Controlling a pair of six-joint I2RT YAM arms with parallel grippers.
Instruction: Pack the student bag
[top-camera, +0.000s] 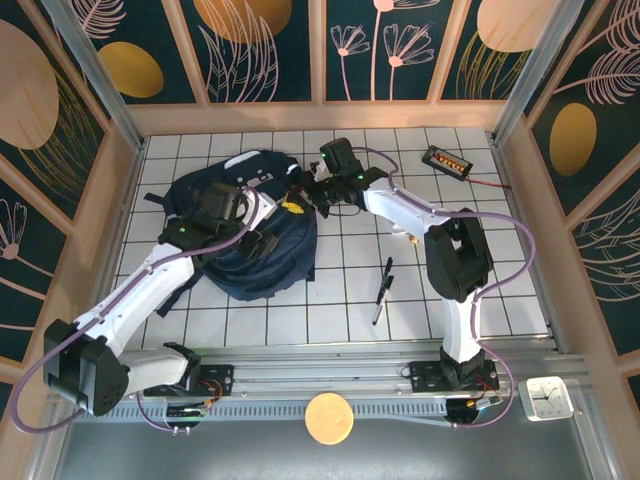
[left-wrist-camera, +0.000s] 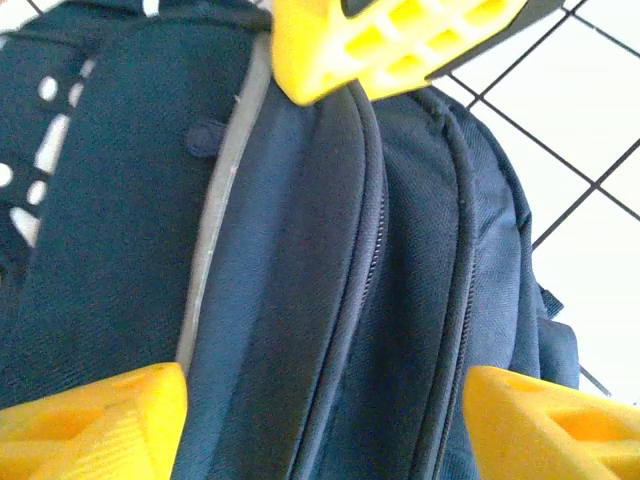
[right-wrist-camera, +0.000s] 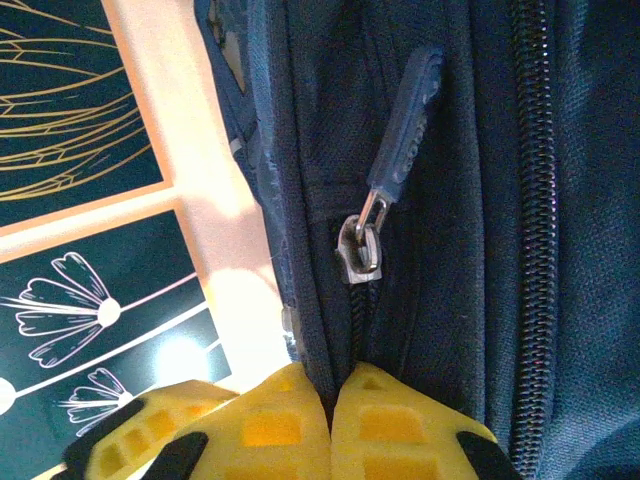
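Student bag (top-camera: 285, 255) centre-left of top view: soft, floppy fabric, probably sags when lifted. Right gripper (right-wrist-camera: 331, 415) pinched shut on a seam fold by the zip pull (right-wrist-camera: 400, 130). Left gripper (left-wrist-camera: 320, 420) open, straddling the zip ridges. Seams look like the best hold.

Bright even light, soft shadows, wrist views slightly blurred

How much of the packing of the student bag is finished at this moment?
Done: nothing looks packed. In hand: the right tool pinches the student bag fabric beside a zip slider; the left tool stands open astride the bag. Left: open the bag, then probably put in the two pens and the black device lying on the table.
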